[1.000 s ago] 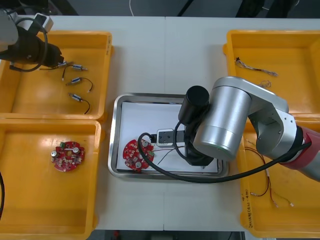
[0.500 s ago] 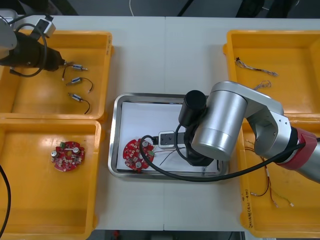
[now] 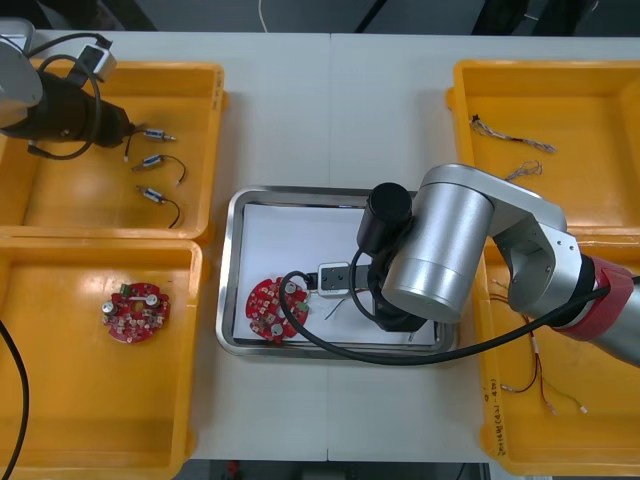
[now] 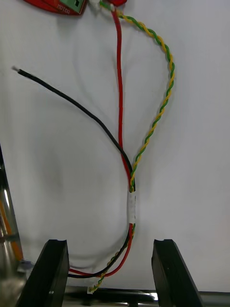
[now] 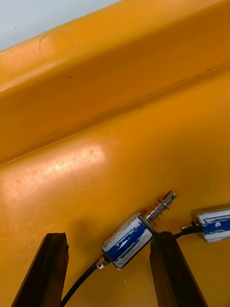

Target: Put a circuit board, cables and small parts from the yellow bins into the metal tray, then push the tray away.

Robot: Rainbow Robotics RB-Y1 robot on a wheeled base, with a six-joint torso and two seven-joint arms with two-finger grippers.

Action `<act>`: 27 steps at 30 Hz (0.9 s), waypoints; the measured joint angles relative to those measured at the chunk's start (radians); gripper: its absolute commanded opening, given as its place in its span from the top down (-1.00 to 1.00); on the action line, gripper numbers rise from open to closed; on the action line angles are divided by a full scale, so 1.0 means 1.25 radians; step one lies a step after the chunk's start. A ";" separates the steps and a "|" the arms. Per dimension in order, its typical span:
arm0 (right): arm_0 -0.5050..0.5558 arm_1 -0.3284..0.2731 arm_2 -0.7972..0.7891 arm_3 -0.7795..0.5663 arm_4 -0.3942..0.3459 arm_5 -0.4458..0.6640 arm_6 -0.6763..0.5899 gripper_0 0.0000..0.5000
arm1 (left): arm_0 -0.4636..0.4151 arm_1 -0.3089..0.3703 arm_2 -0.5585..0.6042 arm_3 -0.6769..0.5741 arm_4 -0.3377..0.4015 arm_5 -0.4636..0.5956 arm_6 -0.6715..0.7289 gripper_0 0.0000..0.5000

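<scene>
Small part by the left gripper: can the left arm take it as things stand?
Probably yes. The left gripper is open and stands astride the small part on the bin floor, with nothing over it. The right gripper is off over the tray.

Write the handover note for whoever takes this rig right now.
Left gripper: open, in the far left yellow bin, fingers either side of a small metal part, not closed on it.
Right gripper: open, low over the metal tray; the cable bundle (red, black, twisted yellow-green) lies on the tray floor between its fingers.
Done: circuit board and that bundle are in the tray.
Left: small parts into the tray, then push the tray away.
</scene>
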 measured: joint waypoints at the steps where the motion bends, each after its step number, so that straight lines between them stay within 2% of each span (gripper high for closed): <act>1: 0.000 0.000 0.000 0.000 0.000 0.000 0.000 -1.00 | 0.000 -0.001 0.000 0.003 0.000 -0.006 0.000 -1.00; 13: -0.003 0.002 -0.015 0.000 -0.002 0.023 0.000 -1.00 | 0.000 -0.012 0.000 0.016 0.000 -0.037 0.000 -1.00; 15: -0.003 0.006 -0.040 0.000 -0.004 0.056 0.000 -1.00 | 0.000 -0.014 0.000 0.017 0.000 -0.038 0.000 -0.47; 17: -0.003 0.014 -0.074 0.000 -0.010 0.094 0.000 -1.00 | 0.000 -0.016 0.000 0.017 0.000 -0.040 0.000 0.88; 18: -0.003 0.019 -0.094 0.000 -0.012 0.111 0.000 -1.00 | 0.000 -0.017 0.000 0.017 0.000 -0.040 0.000 0.99; 24: -0.003 0.039 -0.197 -0.020 -0.017 0.214 0.000 -1.00 | 0.000 -0.019 0.000 0.018 0.000 -0.052 0.000 1.00; 27: -0.003 0.039 -0.238 -0.051 -0.015 0.222 0.000 -1.00 | 0.000 -0.019 0.000 0.018 0.001 -0.052 0.000 1.00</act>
